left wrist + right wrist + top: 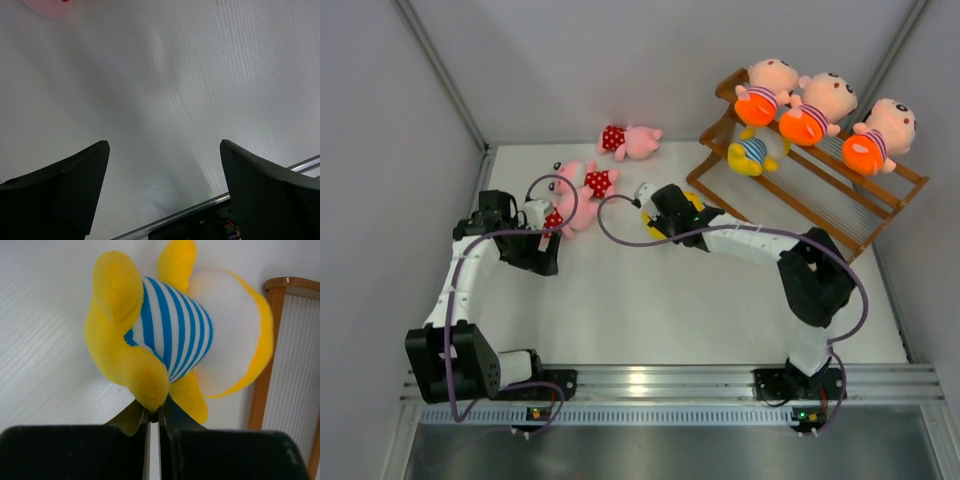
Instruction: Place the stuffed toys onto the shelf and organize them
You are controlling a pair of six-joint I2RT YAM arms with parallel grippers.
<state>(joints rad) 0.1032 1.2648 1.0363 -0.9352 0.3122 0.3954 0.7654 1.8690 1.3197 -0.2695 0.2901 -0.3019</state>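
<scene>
The brown wooden shelf (880,200) stands at the back right. Three peach-headed dolls (815,108) sit along its top tier and one yellow striped doll (752,152) lies on the middle tier. My right gripper (658,212) (154,410) is shut on a limb of a second yellow doll (170,330), left of the shelf's front corner (265,365); only yellow edges (691,204) show from above. Three pink polka-dot dolls lie on the table: one at the back (632,140), two together (588,182) beside my left gripper (542,255) (165,145), which is open and empty.
A white table (650,310) with grey walls on the left, back and right. A metal rail (670,380) runs along the near edge by the arm bases. A pink doll's edge (50,6) shows at the top left of the left wrist view.
</scene>
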